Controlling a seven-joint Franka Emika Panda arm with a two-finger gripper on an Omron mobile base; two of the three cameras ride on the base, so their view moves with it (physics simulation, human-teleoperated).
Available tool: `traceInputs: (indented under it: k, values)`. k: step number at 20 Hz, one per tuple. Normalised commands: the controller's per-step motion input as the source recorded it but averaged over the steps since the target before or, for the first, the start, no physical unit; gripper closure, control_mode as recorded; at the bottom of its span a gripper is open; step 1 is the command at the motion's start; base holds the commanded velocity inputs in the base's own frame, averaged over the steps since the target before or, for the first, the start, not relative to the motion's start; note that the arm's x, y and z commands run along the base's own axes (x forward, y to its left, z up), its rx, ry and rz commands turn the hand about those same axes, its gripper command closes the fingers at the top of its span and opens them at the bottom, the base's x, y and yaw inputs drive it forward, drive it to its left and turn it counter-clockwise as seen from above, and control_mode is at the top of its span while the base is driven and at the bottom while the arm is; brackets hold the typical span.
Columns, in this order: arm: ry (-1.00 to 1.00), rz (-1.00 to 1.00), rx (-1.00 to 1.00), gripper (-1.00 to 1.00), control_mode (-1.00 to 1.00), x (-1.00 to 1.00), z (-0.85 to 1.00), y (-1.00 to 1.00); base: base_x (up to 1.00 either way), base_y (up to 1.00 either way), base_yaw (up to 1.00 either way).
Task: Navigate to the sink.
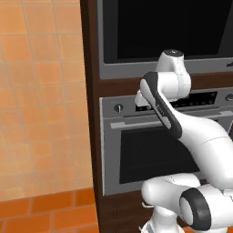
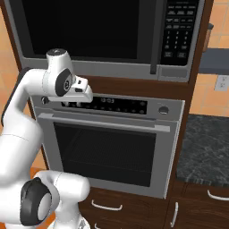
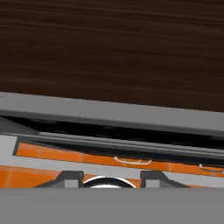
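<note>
Pincer (image 3: 111, 176) fingers apart, empty; steel oven (image 2: 107, 147), dark wood cabinet (image 1: 91, 91), speckled counter (image 2: 205, 147).

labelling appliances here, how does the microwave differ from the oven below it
The microwave sits higher in the wood cabinet; the oven sits under it. The microwave's keypad runs down its right side; the oven's control strip runs across its top, with knobs. The oven has a horizontal bar handle; the microwave's is vertical. Both have grey frames and dark windows.

Dark wood cabinet (image 1: 91, 68) with microwave (image 2: 112, 31) above oven (image 2: 112, 147), beside orange tiled wall (image 1: 41, 91).
</note>
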Motion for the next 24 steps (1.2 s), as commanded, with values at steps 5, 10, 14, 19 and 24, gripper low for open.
traceInputs:
  k: [5,10,14,19,24]
  values:
    - [-0.02,-0.03,0.0,-1.0,-1.0,-0.66,0.0,-0.09,0.0,0.0,0.0]
    - [-0.14,-0.12,0.01,-1.0,-1.0,-1.0,0.0,-0.36,0.0,0.0,0.0]
    - [-0.14,-0.11,0.0,-1.0,-1.0,-1.0,0.0,-0.28,0.0,0.0,0.0]
    - [-0.07,-0.04,0.0,-1.0,-1.0,-1.0,0.0,-0.07,0.0,0.0,0.0]
    - [0.0,0.0,0.0,-1.0,1.0,0.0,0.0,0.0,-1.0,-0.24,-0.44]
